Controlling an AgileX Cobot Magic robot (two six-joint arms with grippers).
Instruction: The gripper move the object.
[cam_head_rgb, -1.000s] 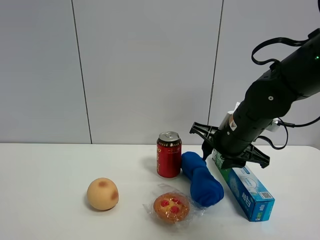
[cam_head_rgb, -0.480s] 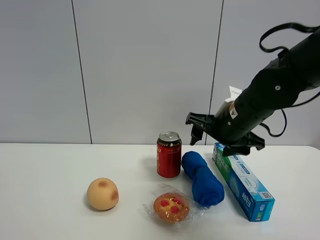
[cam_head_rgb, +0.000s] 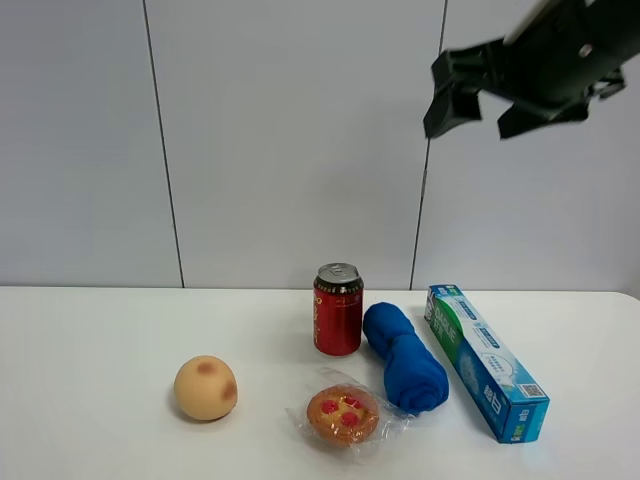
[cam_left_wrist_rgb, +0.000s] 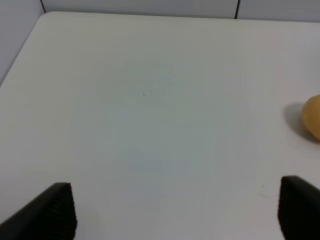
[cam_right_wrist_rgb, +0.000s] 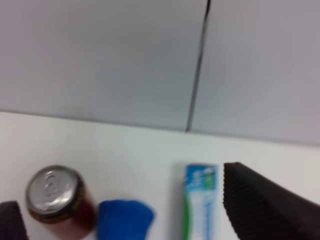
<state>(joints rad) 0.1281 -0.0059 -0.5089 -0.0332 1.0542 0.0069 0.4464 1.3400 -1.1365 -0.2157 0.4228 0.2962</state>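
A green and blue toothpaste box (cam_head_rgb: 486, 362) lies on the white table (cam_head_rgb: 100, 330) at the right, and shows in the right wrist view (cam_right_wrist_rgb: 199, 200). Next to it lie a rolled blue towel (cam_head_rgb: 404, 358) (cam_right_wrist_rgb: 124, 219) and a red can (cam_head_rgb: 338, 309) (cam_right_wrist_rgb: 57, 199). My right gripper (cam_head_rgb: 478, 105) is open and empty, high above the table at the top right. My left gripper (cam_left_wrist_rgb: 175, 210) is open and empty above bare table; it is out of the exterior high view.
A wrapped pastry with red spots (cam_head_rgb: 343, 415) lies in front of the can. A peach-coloured round fruit (cam_head_rgb: 206, 387) sits at the left, its edge showing in the left wrist view (cam_left_wrist_rgb: 312, 117). A grey panelled wall (cam_head_rgb: 250, 130) stands behind the table.
My right gripper has risen from the toothpaste box to high above the table, empty. The box stays on the table. Nothing else moved.
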